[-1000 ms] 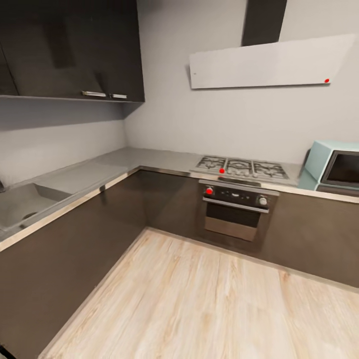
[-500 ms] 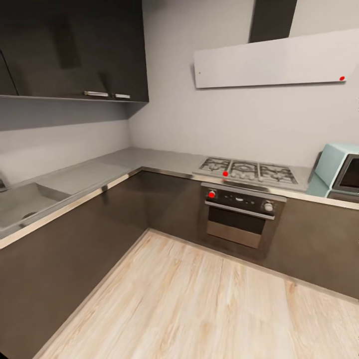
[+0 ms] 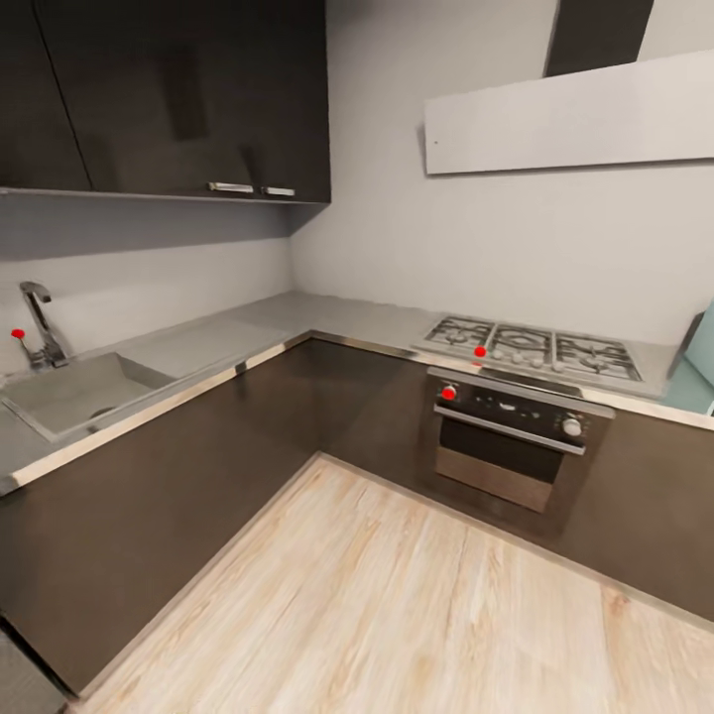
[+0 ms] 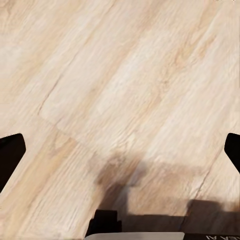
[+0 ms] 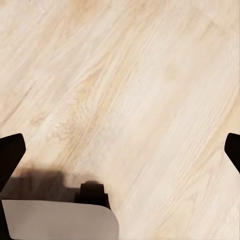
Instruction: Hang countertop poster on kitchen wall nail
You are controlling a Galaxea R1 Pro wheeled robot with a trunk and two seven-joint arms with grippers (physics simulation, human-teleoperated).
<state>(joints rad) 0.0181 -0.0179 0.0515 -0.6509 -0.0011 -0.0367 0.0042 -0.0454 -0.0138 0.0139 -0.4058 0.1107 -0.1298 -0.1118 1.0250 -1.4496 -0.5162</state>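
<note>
Poster nowhere on visible kitchen countertop point(image 3: 248, 332) running 9 to 2 o'clock past sink point(image 3: 79, 392) and hob point(image 3: 535, 347), so bearing, long axis and nearer arm untellable; left gripper point(image 4: 120, 150) and right gripper point(image 5: 120, 150) spread wide, empty, facing wood floor point(image 3: 397, 605).

Running in an L along two walls: the kitchen countertop point(image 3: 248, 332), matte grey with a shiny steel front edge, sitting over dark cabinets point(image 3: 198, 446). Holding a square sink point(image 3: 74, 392) with a chrome tap point(image 3: 40, 322) on the left run, and a gas hob point(image 3: 535, 349) on the far run. Stretching below: pale wood-plank floor point(image 3: 397, 615), showing under both wrist cameras too.
</note>
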